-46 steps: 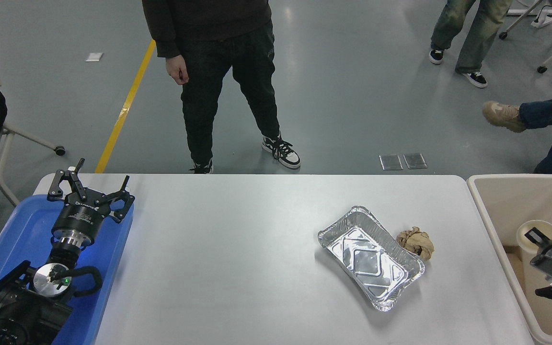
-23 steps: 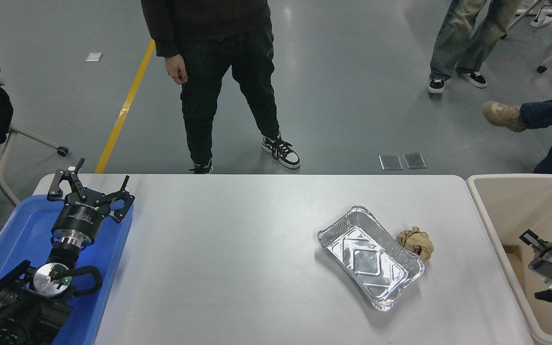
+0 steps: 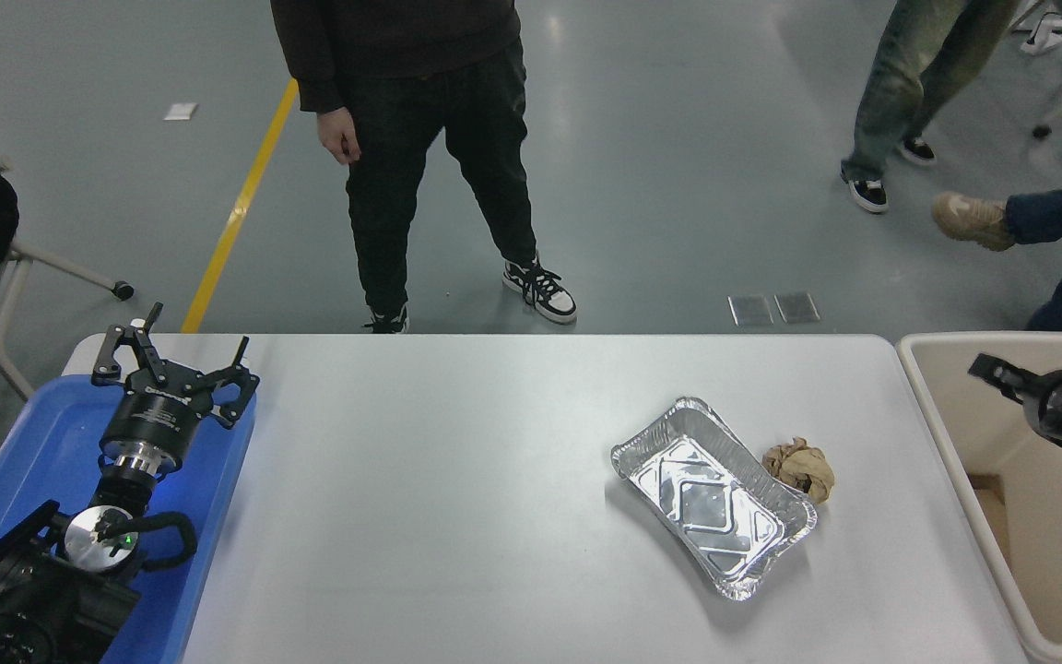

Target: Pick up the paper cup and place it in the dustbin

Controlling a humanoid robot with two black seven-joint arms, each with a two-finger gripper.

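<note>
The paper cup is not in view. The beige dustbin (image 3: 950, 452) stands at the table's right end, cut off by the picture's right edge. My right gripper (image 3: 1031, 422) hangs above the bin's far part, open and empty. One finger (image 3: 992, 372) points left over the bin's back wall. My left gripper (image 3: 171, 358) is parked open over the blue tray at the lower left.
A silver foil tray (image 3: 713, 496) lies right of the table's centre, with a crumpled brown paper ball (image 3: 800, 468) touching its right side. The blue tray (image 3: 24, 443) sits at the left end. A person (image 3: 430, 138) stands at the far edge; others are at the top right.
One second ago my right gripper held the paper cup low inside the bin. It then let go, the cup dropped out of sight, and the gripper rose up and away.
</note>
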